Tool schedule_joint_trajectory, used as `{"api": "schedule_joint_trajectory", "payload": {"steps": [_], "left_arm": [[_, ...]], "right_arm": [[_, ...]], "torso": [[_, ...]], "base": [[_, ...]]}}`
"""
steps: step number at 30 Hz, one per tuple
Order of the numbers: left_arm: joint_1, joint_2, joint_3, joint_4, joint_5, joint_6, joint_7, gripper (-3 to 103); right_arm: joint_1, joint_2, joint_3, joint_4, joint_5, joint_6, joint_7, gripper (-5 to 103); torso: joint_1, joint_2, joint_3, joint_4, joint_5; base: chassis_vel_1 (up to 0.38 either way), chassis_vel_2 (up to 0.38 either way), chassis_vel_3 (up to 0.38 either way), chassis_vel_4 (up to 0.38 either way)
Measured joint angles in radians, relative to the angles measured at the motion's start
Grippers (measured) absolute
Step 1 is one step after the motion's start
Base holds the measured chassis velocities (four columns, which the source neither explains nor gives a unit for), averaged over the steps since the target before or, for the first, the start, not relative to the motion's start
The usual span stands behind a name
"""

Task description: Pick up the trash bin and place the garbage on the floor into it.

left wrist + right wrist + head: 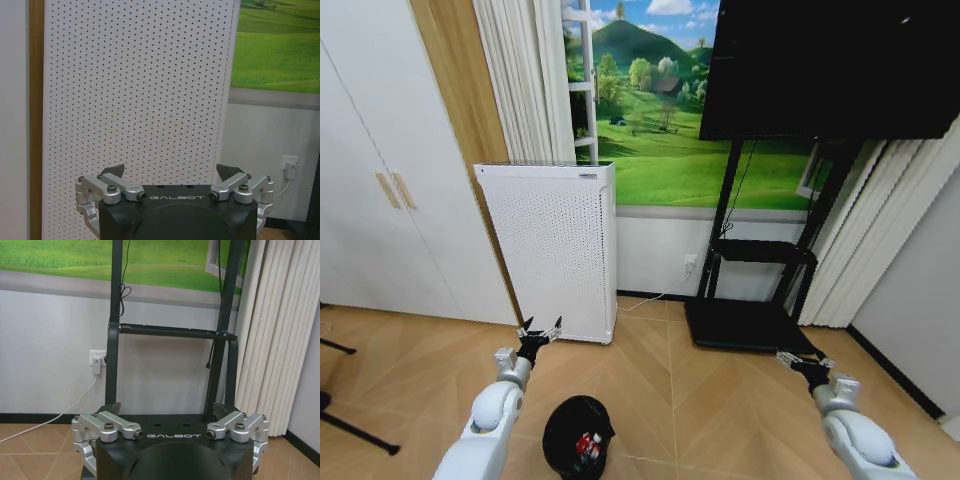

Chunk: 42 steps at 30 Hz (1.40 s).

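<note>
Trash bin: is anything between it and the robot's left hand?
Nothing visible. The trash bin stands on bare floor below and beside the open left hand, which is raised facing the white perforated appliance. Red-and-white garbage already lies inside.

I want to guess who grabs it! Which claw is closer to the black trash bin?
Left. The left claw hangs open just above and behind the trash bin. The right claw, open too, is far off to the bin's other side.

Trash bin cut by the lower picture edge, red-and-white bits inside it too small to tell apart, bin's dark depths hiding whatever else lies within
</note>
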Motion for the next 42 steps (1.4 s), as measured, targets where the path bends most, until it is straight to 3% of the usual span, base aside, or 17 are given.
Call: {"api": "schedule_joint_trajectory", "payload": {"steps": [30, 42], "left_arm": [[0.000, 0.000, 0.000, 0.000, 0.000, 0.000, 0.000, 100], [0.000, 0.000, 0.000, 0.000, 0.000, 0.000, 0.000, 100]], "right_arm": [[0.000, 0.000, 0.000, 0.000, 0.000, 0.000, 0.000, 100], [0.000, 0.000, 0.000, 0.000, 0.000, 0.000, 0.000, 100]], "torso": [[0.052, 0.136, 0.084, 0.0000, 0.0000], [0.058, 0.149, 0.092, 0.0000, 0.0000]], "base": [[0.000, 0.000, 0.000, 0.000], [0.000, 0.000, 0.000, 0.000]]}}
